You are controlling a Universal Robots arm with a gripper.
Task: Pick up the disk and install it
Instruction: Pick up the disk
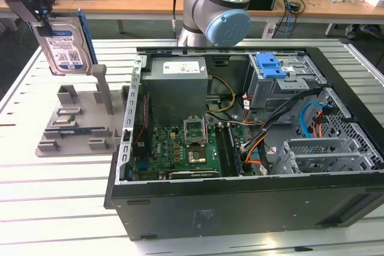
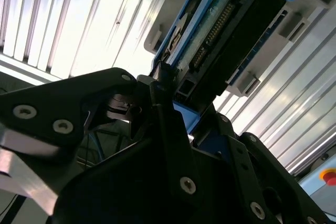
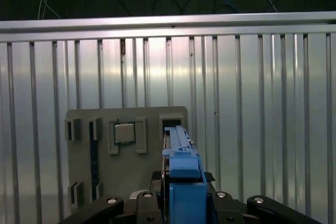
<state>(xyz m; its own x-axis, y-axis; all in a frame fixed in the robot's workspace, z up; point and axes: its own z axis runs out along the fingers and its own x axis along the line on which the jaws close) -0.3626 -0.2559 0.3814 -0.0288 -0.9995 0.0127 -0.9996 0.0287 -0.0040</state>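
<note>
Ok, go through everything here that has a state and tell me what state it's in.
disk: in the air, upright, gripped at its upper end.
gripper: shut on the disk.
grey fixture: on the table below the disk, a chip seated in one pocket.
computer case: lying on its side, open, insides exposed.
blue latch bracket: sitting atop the drive bay.

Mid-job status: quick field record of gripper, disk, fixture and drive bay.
gripper: shut on the disk, raised above the grey fixture
disk: held roughly upright in the air, label toward the exterior camera
grey fixture: at the exterior view's left of the open computer case
drive bay: inside the case, blue latch bracket on top, disk not yet in it
</note>
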